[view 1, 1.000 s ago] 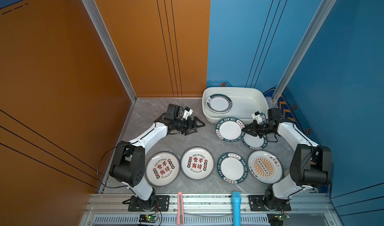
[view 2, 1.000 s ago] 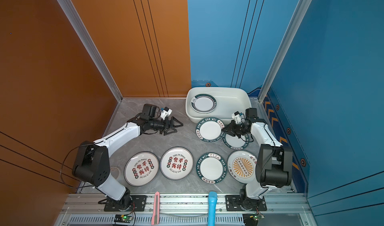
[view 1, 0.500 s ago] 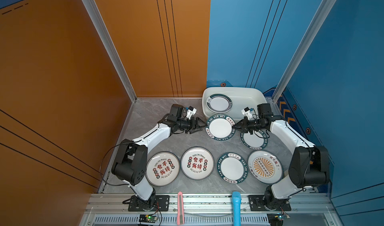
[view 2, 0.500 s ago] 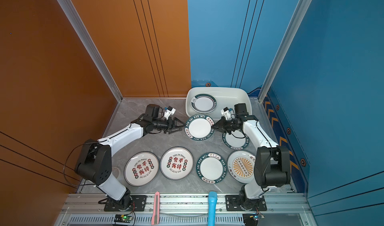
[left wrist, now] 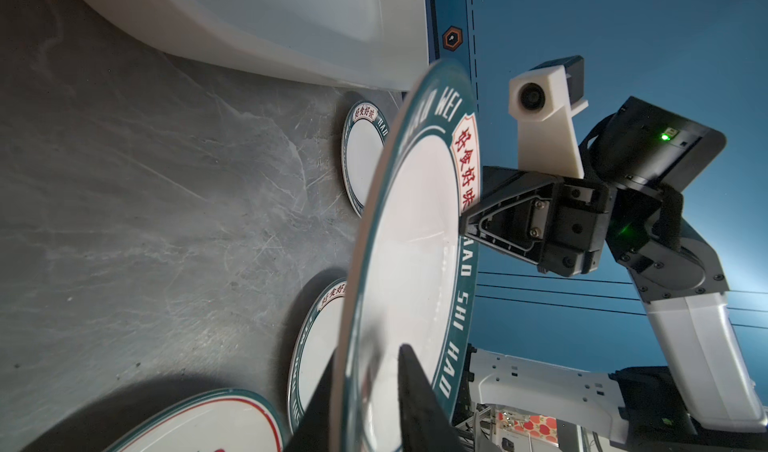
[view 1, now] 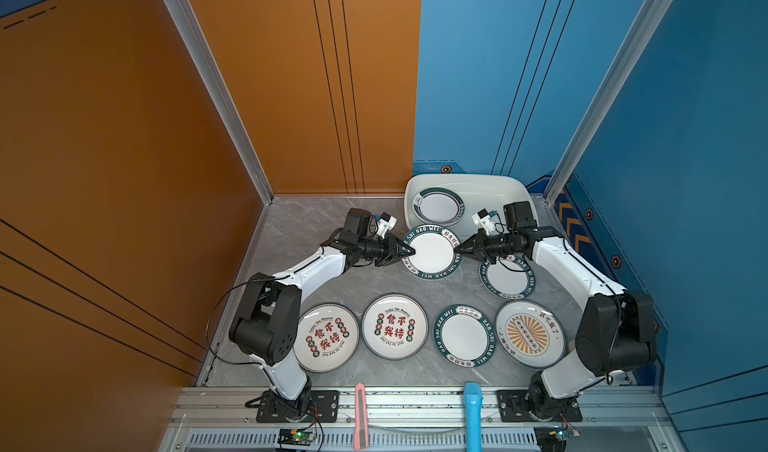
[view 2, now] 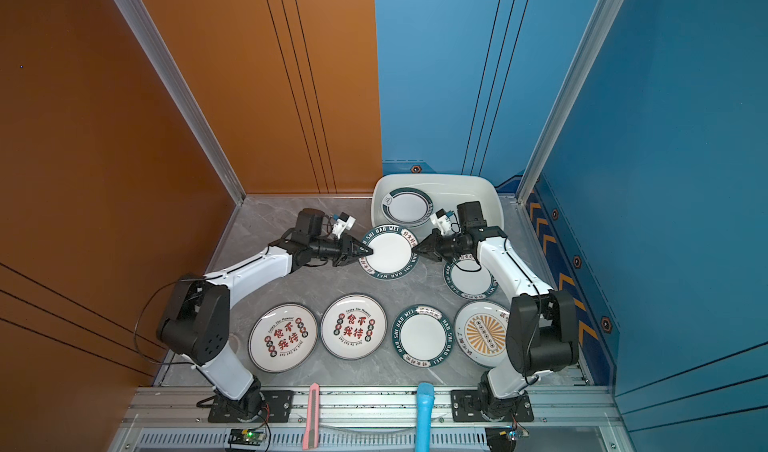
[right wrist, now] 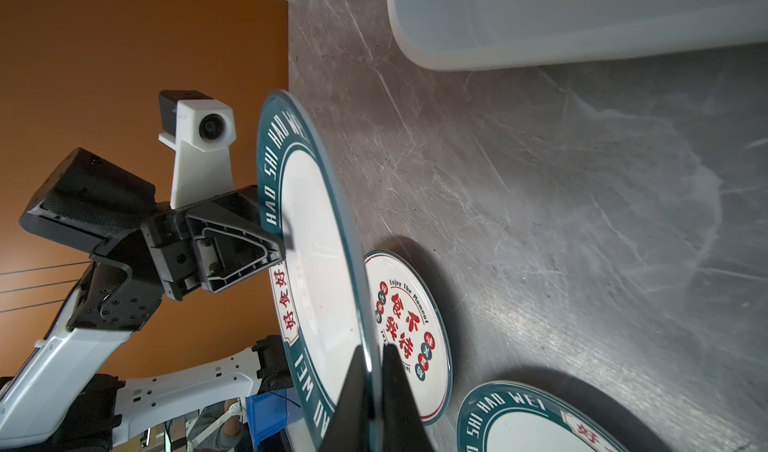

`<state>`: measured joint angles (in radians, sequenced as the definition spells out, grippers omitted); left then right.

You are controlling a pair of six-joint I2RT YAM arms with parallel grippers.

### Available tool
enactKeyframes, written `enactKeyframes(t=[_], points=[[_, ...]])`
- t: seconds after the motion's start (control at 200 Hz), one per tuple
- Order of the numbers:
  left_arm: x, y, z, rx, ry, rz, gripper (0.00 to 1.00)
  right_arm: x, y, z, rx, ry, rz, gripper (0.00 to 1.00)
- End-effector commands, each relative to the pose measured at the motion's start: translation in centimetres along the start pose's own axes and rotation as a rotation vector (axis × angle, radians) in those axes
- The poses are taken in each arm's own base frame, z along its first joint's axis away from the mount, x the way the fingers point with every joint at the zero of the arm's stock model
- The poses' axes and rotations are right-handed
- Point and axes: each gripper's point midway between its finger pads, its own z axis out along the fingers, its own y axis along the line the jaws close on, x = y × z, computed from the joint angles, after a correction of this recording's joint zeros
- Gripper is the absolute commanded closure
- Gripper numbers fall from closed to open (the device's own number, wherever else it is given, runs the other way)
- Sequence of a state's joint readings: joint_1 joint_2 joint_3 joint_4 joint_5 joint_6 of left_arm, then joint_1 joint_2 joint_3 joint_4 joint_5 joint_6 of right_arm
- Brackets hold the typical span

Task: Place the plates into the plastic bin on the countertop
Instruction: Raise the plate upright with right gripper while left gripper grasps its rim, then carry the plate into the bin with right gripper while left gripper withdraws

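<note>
**Top views.** One binned plate (view 1: 438,206) lay flat inside the plastic bin (view 1: 478,178), toward the left arm's side; the rest of the bin floor was bare. The carried plate (view 1: 432,252), green-rimmed and lettered, was held clear of the countertop (view 1: 307,225) just in front of the bin, not yet over its rim. The left gripper (view 1: 409,251) was still closing its jaws on one edge, and the right gripper (view 1: 462,249) was clamped on the opposite edge. Five others lay flat on the countertop:
- the plate beneath the right arm (view 1: 508,281)
- the first red-character plate (view 1: 326,337)
- the second red-character plate (view 1: 395,326)
- the front green-rimmed plate (view 1: 464,335)
- the sunburst plate (view 1: 530,333)

Both top views agreed on this count.

**Left wrist view.** The carried plate (left wrist: 407,262) was seen nearly edge-on. The left fingers (left wrist: 411,391) stood one on each face of its rim and were still closing on it. The bin wall (left wrist: 249,25) stood beyond the plate, apart from it.

**Right wrist view.** The right fingers (right wrist: 397,391) pinched the rim with no gap visible. The left gripper (right wrist: 278,246) sat on the far edge.

**Finding.** Of the seven plates visible, one was placed, one was in transit and five were untouched. I judged the task to be at an early stage. Whether more plates lay out of view could not be told.
</note>
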<state>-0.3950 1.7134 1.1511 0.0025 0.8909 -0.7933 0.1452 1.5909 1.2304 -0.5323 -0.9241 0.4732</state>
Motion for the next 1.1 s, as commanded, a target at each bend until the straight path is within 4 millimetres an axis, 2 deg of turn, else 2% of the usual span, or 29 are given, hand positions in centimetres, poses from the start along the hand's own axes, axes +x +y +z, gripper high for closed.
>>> enactKeyframes(t=[0.0,0.08,0.37,0.581,0.646,0.811,0.946,1.016,1.096], points=[[-0.5,-1.9,0.4,0.061,0.016,0.041,0.82,-1.1,2.2,0.3,-0.057,-0.014,-0.046,1.00],[-0.6,-2.1,0.5,0.069,0.020,0.044,0.87,-1.1,2.7,0.5,-0.075,-0.007,-0.051,1.00],[-0.7,-2.7,0.3,0.095,0.020,0.048,0.90,-1.3,4.1,1.9,-0.147,0.013,-0.056,0.66],[-1.0,-3.3,0.2,0.112,0.023,0.050,0.90,-1.3,5.3,3.6,-0.194,0.045,-0.065,0.62],[-1.1,-3.4,0.1,0.116,0.023,0.051,0.90,-1.3,5.6,4.1,-0.208,0.054,-0.065,0.65],[-1.4,-3.4,0.1,0.120,0.022,0.047,0.90,-1.7,6.1,4.7,-0.223,0.053,-0.069,0.85],[-1.6,-3.0,0.0,0.116,0.020,0.033,0.89,-2.2,6.4,4.7,-0.231,0.037,-0.069,0.94],[-1.6,-2.7,-0.2,0.112,0.018,0.028,0.84,-2.6,6.4,4.7,-0.227,0.028,-0.067,0.97],[-1.7,-2.4,-0.4,0.098,0.012,0.025,0.73,-3.1,6.2,4.5,-0.216,0.013,-0.063,0.99]])
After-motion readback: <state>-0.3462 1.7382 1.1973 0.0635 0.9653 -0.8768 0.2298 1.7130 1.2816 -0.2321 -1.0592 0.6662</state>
